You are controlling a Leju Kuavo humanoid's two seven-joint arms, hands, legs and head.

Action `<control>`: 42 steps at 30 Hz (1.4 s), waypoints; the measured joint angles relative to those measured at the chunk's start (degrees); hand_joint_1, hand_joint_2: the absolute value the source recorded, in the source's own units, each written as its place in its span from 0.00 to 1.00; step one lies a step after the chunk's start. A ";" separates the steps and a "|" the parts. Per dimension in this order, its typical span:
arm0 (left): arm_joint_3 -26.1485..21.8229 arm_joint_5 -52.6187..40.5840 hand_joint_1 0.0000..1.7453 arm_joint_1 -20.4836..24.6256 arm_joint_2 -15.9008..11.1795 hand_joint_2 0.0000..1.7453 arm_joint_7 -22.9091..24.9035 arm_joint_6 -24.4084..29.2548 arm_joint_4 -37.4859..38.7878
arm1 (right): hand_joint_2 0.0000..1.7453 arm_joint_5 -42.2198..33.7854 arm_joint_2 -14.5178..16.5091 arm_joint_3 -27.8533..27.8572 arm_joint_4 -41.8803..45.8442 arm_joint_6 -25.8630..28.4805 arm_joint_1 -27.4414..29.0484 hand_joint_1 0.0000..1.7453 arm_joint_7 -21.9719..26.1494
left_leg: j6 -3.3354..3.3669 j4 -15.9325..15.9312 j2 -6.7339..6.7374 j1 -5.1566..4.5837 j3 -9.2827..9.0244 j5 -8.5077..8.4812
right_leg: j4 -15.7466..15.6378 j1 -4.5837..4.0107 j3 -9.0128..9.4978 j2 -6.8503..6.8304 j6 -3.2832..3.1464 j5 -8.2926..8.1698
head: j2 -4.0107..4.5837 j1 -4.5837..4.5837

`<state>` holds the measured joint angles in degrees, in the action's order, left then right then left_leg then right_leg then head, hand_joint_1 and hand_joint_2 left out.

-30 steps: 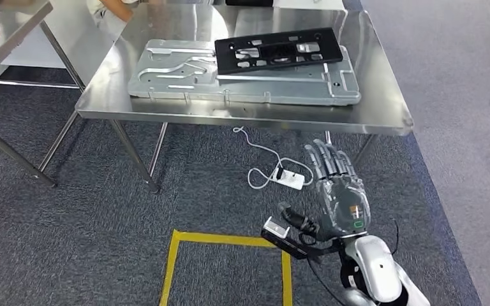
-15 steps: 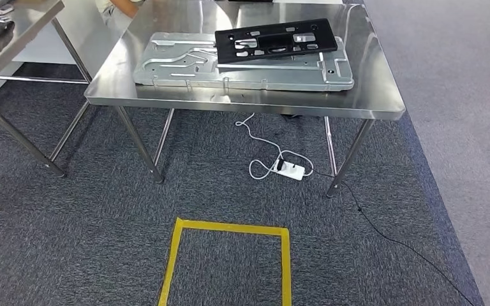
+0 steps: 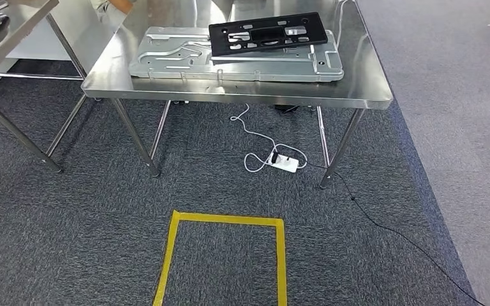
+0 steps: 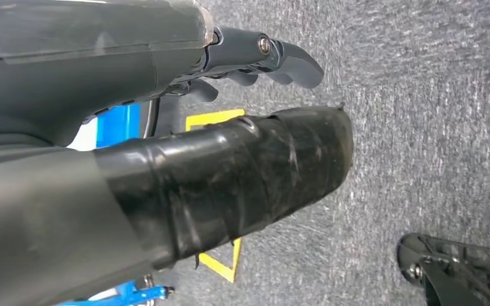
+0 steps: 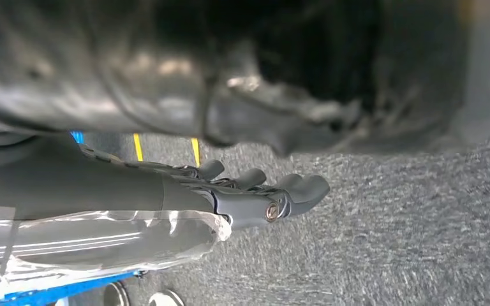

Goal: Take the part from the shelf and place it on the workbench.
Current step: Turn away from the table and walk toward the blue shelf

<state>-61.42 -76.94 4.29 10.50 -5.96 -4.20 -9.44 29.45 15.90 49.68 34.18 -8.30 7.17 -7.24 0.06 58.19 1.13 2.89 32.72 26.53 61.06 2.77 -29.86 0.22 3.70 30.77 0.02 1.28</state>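
Your black part (image 3: 267, 33) lies on the bench (image 3: 370, 95), long axis across, well ahead of both hanging hands; left hand (image 4: 185, 172) and right hand (image 5: 255, 194) fingers loosely apart, empty.

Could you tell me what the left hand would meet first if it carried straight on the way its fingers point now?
Probably the grey carpet: the left hand hangs empty, fingers pointing at the floor. Depth is unclear.

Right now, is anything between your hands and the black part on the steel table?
Nothing visible blocks it. The black part lies uncovered on a silver panel on the table. The left hand and right hand hang empty over carpet. A power strip lies under the table.
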 joint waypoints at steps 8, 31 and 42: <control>0.00 0.75 0.00 0.04 -0.01 0.00 2.03 0.17 0.02 | 0.00 5.24 -2.19 2.09 -7.22 1.68 -3.56 0.00 6.92 | -1.18 9.09 -0.50 -0.38 3.75 8.83 | 0.17 -0.91 -4.31 0.98 -4.54 -2.50 | 0.00 0.10; -0.03 0.63 0.00 0.47 -0.27 0.00 2.62 1.26 -0.05 | 0.00 10.34 -5.95 1.22 -19.23 2.82 -6.67 0.00 5.38 | 2.91 -0.03 5.24 -2.74 0.01 0.23 | 3.29 0.99 -0.58 -3.63 2.01 -2.19 | 0.00 0.03; 1.03 0.07 0.00 0.48 0.03 0.00 2.42 1.28 -0.05 | 0.00 9.81 -5.97 2.07 -18.97 0.36 -6.29 0.00 5.80 | -0.03 15.92 -0.77 -1.70 3.17 10.63 | -1.42 -0.31 -5.32 0.42 -3.38 -4.89 | 0.00 0.14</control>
<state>-60.39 -76.87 4.77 10.52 -3.54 -2.91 -9.49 39.27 9.92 51.75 15.21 -7.93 0.87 -1.44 0.03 74.12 0.37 1.19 35.89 37.16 59.65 2.46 -35.19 0.64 0.32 25.88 0.02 1.42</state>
